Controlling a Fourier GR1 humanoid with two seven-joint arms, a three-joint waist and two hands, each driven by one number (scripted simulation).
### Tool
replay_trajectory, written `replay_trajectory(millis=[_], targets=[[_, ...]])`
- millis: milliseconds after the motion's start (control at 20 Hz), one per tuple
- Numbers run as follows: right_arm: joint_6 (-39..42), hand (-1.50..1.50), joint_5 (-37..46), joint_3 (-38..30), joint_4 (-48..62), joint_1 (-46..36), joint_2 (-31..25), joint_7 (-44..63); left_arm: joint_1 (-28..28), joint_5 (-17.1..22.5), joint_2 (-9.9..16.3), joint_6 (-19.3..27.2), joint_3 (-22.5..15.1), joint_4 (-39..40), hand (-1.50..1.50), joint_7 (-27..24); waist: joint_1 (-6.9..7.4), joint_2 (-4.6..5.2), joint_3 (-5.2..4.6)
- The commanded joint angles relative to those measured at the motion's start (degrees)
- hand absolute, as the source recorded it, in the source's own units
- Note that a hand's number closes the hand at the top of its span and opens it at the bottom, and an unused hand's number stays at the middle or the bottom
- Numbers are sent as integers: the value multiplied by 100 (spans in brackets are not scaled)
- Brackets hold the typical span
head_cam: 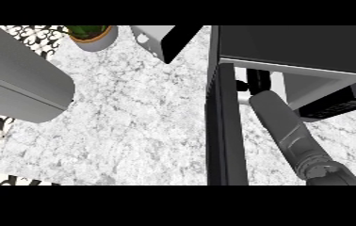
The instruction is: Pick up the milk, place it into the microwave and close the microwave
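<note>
The microwave stands at the upper right, a dark box with its door swung open towards me, seen edge-on as a long dark slab. My right forearm reaches up past the door into the oven's mouth. There the black right hand shows only in part, against the pale inside. A narrow white shape beside the hand may be the milk; I cannot tell. My left forearm lies across the left side, and its hand is out of view.
A potted plant stands at the back left on the speckled white counter. A pale appliance with a dark face sits at the back middle. A black vented block lies right of the oven's mouth.
</note>
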Motion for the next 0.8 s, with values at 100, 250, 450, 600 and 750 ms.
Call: replay_trajectory(millis=[100, 250, 450, 600, 750], targets=[[800, -150, -547, -517, -320, 237, 223, -600, -28, -9, -6, 4, -52, -98, -150, 76, -157, -51, 15], [1324, -150, -729, -683, -353, 651, 283, -1087, 246, -122, 28, 94, -69, -230, -150, -55, -247, -130, 10], [1868, -150, -991, -918, -381, 832, 426, -1390, 168, -48, -48, 106, -143, -198, -150, 117, -402, -189, -9], [2517, -150, -1068, -980, -319, 946, 258, -1512, 132, -33, -4, 117, -101, -308, -150, 201, -438, -200, -13], [2794, -150, -1099, -1002, -334, 1209, 183, -1801, 222, -31, 75, 138, -19, -392, -150, 223, -496, -243, -19]])
